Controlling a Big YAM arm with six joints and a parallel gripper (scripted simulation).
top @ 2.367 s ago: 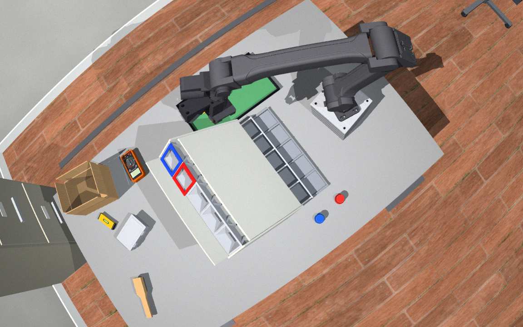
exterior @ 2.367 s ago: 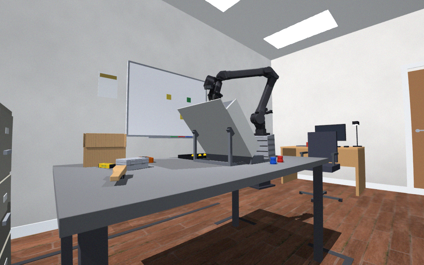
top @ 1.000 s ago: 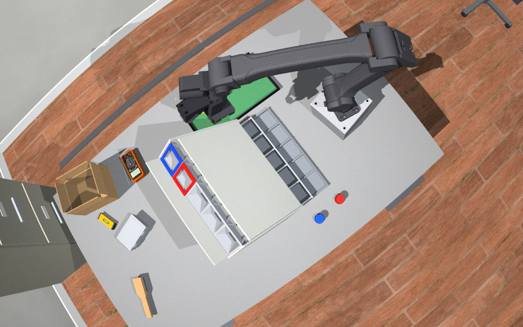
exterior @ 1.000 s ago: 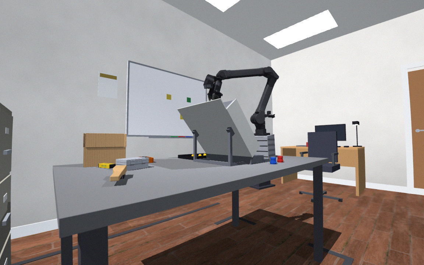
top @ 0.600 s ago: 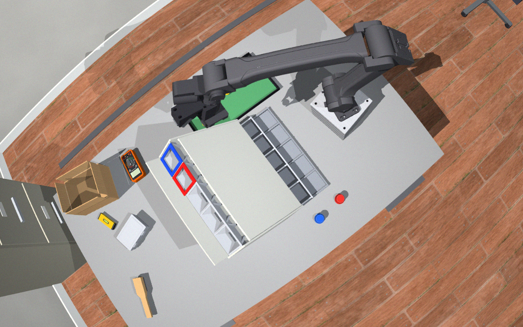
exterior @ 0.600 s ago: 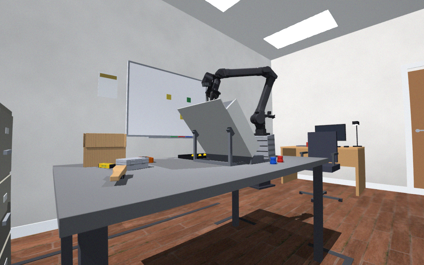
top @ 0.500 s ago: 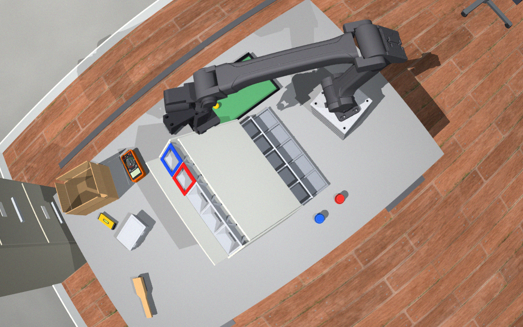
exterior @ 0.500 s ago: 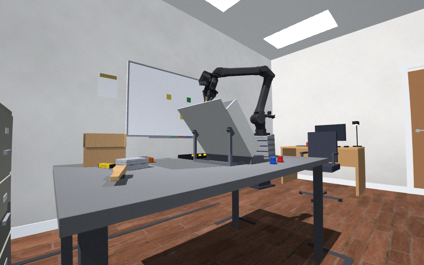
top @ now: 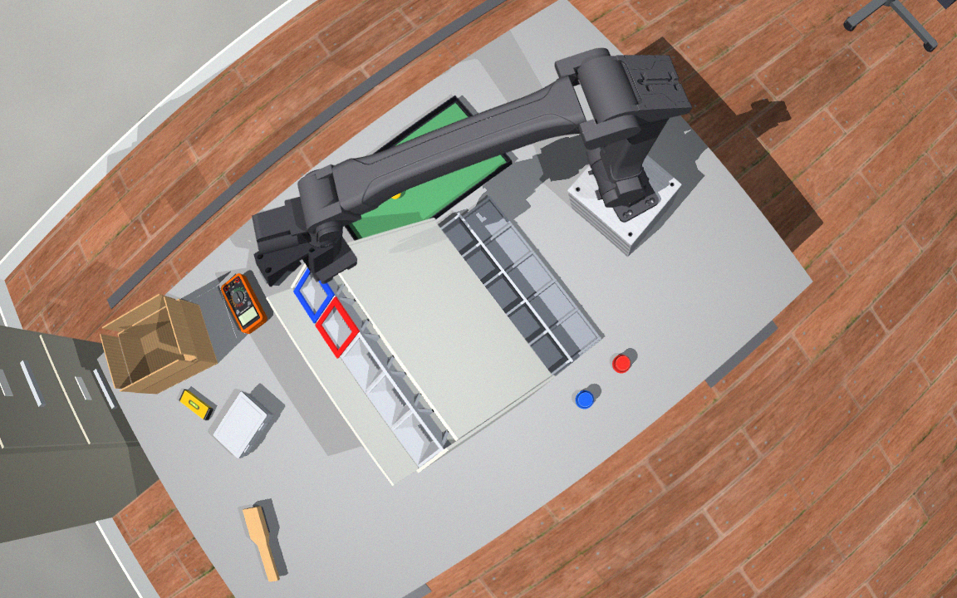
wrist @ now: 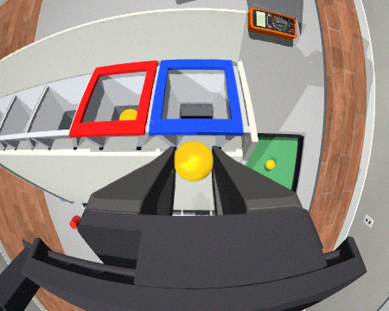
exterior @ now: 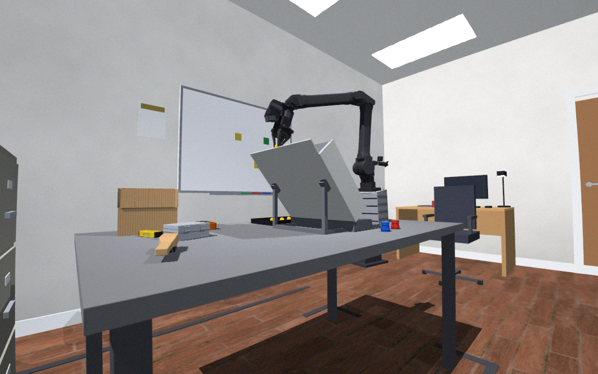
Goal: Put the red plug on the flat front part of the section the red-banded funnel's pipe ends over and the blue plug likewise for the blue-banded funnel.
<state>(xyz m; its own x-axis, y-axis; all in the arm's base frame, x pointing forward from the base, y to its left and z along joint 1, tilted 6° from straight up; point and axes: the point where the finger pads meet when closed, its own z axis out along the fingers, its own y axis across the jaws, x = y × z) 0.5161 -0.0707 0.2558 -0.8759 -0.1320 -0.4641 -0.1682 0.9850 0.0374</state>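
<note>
My gripper [wrist: 194, 154] is shut on a yellow marble [wrist: 194, 161] and holds it above the top edge of the cover, just short of the blue-banded funnel [wrist: 197, 96]. The red-banded funnel [wrist: 115, 99] is beside it and has a yellow marble [wrist: 128, 115] sitting in its throat. In the overhead view the gripper [top: 301, 256] hangs by the blue-banded funnel [top: 312, 291], next to the red-banded funnel [top: 336, 326]. The red plug [top: 620, 363] and blue plug [top: 585, 399] stand on the table beyond the row of sections [top: 521, 291].
The green marble tray [top: 444, 176] lies under the arm, with one marble [wrist: 270, 164] showing. A multimeter [top: 244, 301], cardboard box [top: 157, 342], small yellow tool [top: 194, 402], white box [top: 241, 423] and wooden block [top: 262, 541] lie on the table's left side.
</note>
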